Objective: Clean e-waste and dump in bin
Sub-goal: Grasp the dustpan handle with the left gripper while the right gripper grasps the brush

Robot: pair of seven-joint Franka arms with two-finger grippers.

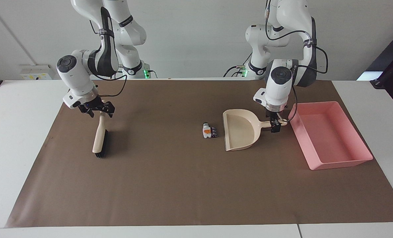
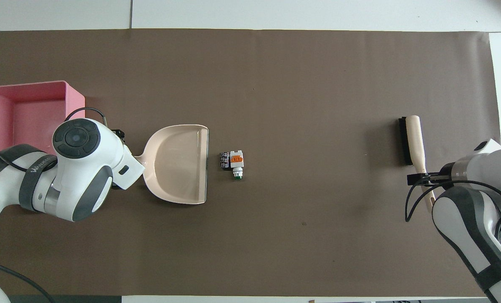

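Note:
The e-waste [image 1: 209,131] [image 2: 233,161], a tiny white piece with orange and green marks beside small dark cylinders, lies on the mat just off the lip of the beige dustpan [image 1: 241,130] [image 2: 177,164]. My left gripper [image 1: 275,125] is down at the dustpan's handle, close to the pink bin [image 1: 328,138] [image 2: 19,113]; from overhead its wrist hides it. My right gripper [image 1: 99,110] [image 2: 421,179] stands open astride the upper end of the brush [image 1: 100,138] [image 2: 412,139] handle. The bin holds nothing that I can see.
A brown mat [image 1: 170,185] covers most of the white table. The brush lies toward the right arm's end, the bin toward the left arm's end, with the dustpan and e-waste between them.

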